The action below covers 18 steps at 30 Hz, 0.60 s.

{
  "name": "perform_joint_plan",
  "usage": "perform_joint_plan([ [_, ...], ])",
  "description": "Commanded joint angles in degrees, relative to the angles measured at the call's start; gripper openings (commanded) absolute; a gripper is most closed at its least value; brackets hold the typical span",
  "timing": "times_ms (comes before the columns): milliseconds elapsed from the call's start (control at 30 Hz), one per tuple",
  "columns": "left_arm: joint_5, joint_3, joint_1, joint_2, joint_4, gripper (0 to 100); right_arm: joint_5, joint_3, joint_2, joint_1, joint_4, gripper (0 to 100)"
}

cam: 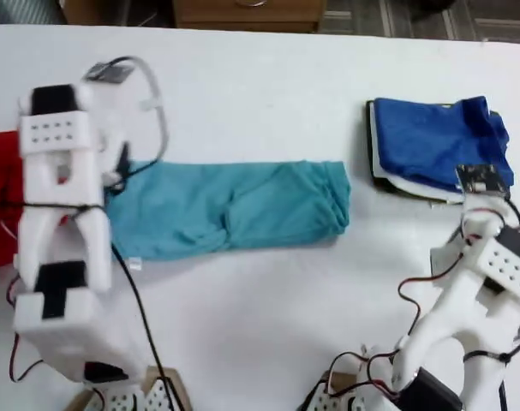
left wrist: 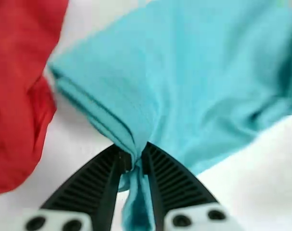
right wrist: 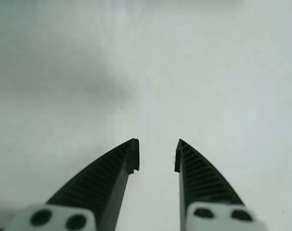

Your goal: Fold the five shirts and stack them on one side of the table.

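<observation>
While clamped shut on a bunched corner of the soft teal shirt [left wrist: 194, 82], left hand [left wrist: 133, 162] just beside the crumpled red shirt [left wrist: 16, 96]. Folded into a long wrinkled band across the white counter [cam: 268, 300]. Right hand [right wrist: 157, 156] parted, gripping nothing, near the folded blue shirt [cam: 431, 137].

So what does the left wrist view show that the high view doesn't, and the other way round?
The left wrist view adds the grip itself: the left gripper, black ribbed jaws shut on a bunched edge of the teal fabric shirt. The high view adds the folded stack, blue shirt on top, near the right arm, and the teal shirt's full length as a long strip. Both share the teal shirt, the red fabric shirt beside it and the white table.
</observation>
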Motion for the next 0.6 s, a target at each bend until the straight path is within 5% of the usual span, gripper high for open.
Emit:
perform_joint_plan([
  [0, 2.7, -2.0, 10.1, -7.9, 0.7, 3, 2.4, 4.7, -2.2, 5.9, -8.5, 12.6],
  [233, 7.8, -10.9, 27.0, -9.0, -3.2, 3, 4.7, 17.8, -2.2, 11.1, -21.8, 12.6],
  [567, 10.7, -11.4, 38.8, -1.4, -16.3, 3, 1.5, 26.5, -4.5, 11.9, -31.2, 12.6],
])
